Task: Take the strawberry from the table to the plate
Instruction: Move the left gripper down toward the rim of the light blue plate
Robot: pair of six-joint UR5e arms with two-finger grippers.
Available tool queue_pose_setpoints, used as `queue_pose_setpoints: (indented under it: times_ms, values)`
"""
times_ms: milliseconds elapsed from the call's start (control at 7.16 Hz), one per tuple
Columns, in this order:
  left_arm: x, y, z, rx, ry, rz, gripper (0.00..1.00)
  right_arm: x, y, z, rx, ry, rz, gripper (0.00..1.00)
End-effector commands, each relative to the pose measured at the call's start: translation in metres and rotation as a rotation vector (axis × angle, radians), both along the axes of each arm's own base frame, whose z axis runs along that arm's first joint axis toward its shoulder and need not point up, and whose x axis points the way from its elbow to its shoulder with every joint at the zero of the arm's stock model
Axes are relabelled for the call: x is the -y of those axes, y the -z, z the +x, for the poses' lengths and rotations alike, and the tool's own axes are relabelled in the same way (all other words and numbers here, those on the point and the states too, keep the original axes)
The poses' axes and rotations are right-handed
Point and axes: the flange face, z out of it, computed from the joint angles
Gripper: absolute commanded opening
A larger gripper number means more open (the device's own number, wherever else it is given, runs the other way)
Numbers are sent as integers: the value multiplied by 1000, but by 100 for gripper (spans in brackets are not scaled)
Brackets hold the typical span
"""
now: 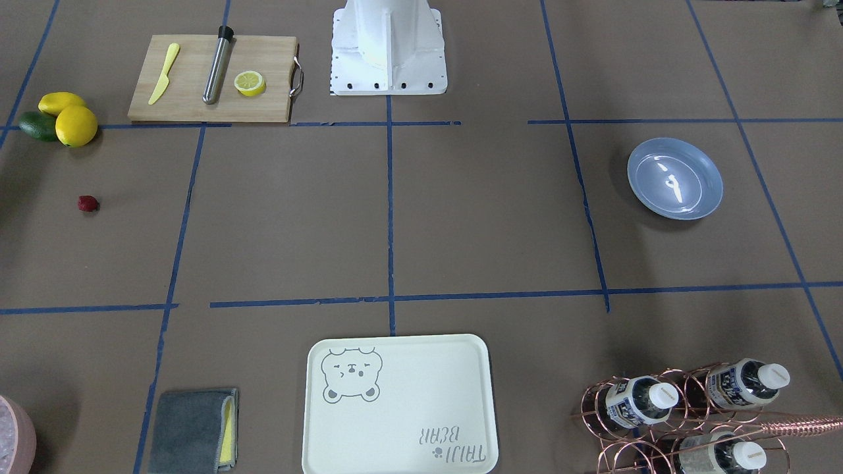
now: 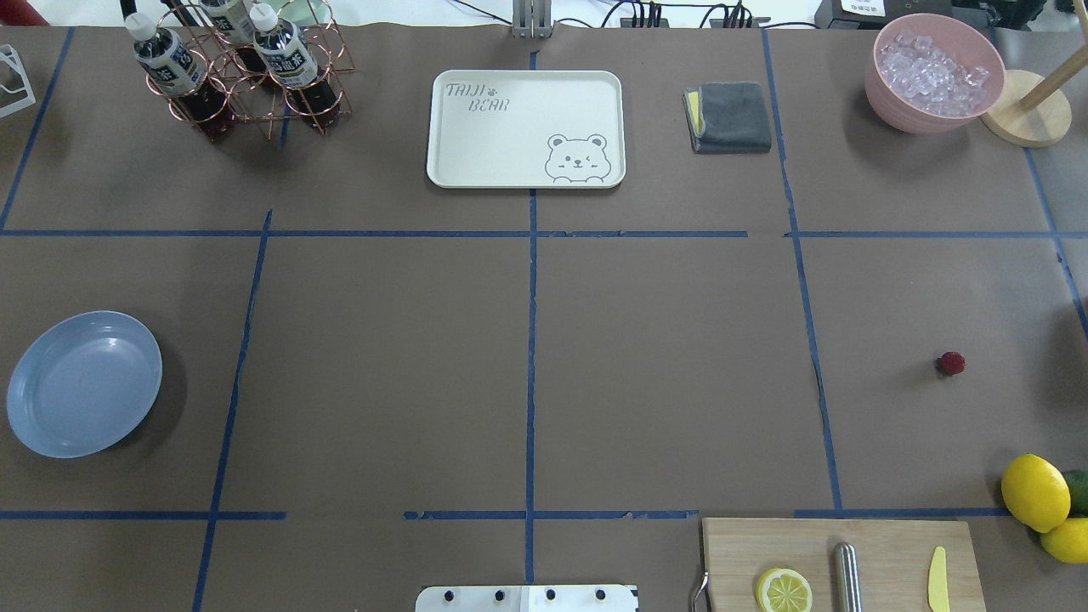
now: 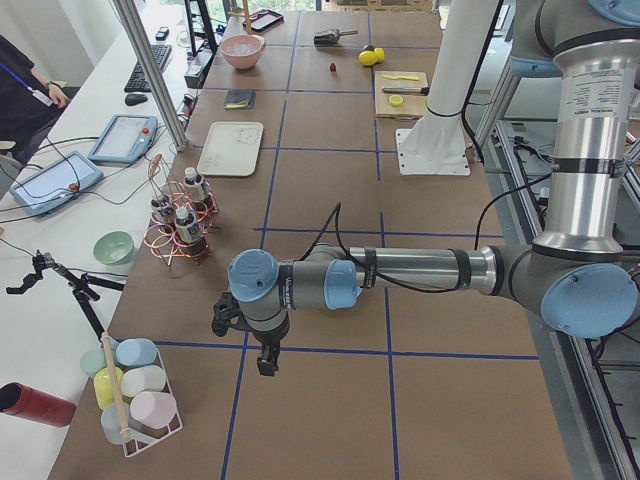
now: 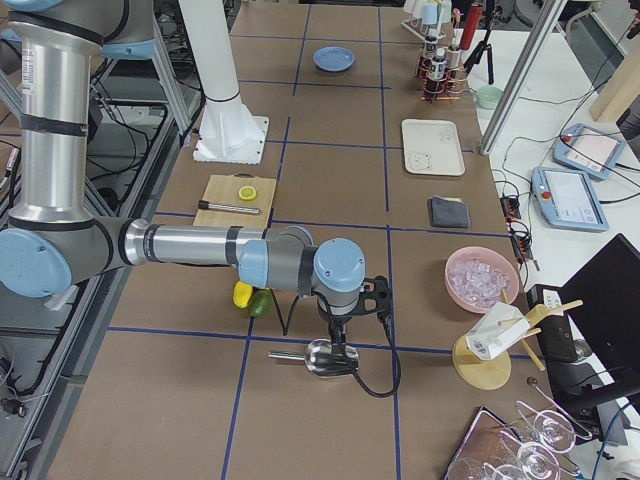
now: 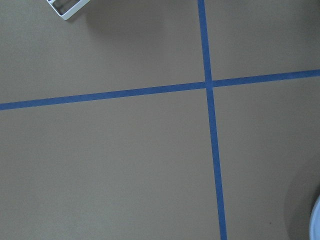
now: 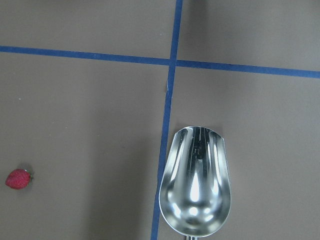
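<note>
The strawberry point(image 1: 88, 203) point(image 2: 951, 364) lies alone on the brown table point(image 2: 663, 365), on the robot's right side, and shows at the lower left of the right wrist view point(image 6: 18, 179). On the robot's left side sits the light-blue plate point(image 1: 675, 178) point(image 2: 83, 382), with nothing on it; a sliver of its rim point(image 5: 316, 220) shows in the left wrist view. My left gripper point(image 3: 264, 360) hangs above the table and appears only in the exterior left view. Likewise my right gripper point(image 4: 339, 338) appears only in the exterior right view, above a metal scoop. I cannot tell either one's state.
Two lemons point(image 2: 1034, 492) and an avocado point(image 1: 37, 126) lie near the strawberry. A cutting board point(image 1: 214, 79) carries a lemon half, a knife and a steel rod. A bear tray point(image 2: 526, 128), a grey cloth point(image 2: 729, 117), a bottle rack point(image 2: 242, 72), an ice bowl point(image 2: 933, 72) and the metal scoop point(image 6: 196, 182) also stand about.
</note>
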Motion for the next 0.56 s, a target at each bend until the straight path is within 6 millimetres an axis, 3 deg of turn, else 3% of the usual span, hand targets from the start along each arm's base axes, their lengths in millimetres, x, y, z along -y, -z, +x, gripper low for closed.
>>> queue_pose_setpoints:
  times_ms: [0,419]
  values:
    - [3,4,0,2,0,9,100,1,2,0,0,0,5,100]
    - [17,28,1,2,14,166,100,9,35,-1,11,0,77,100]
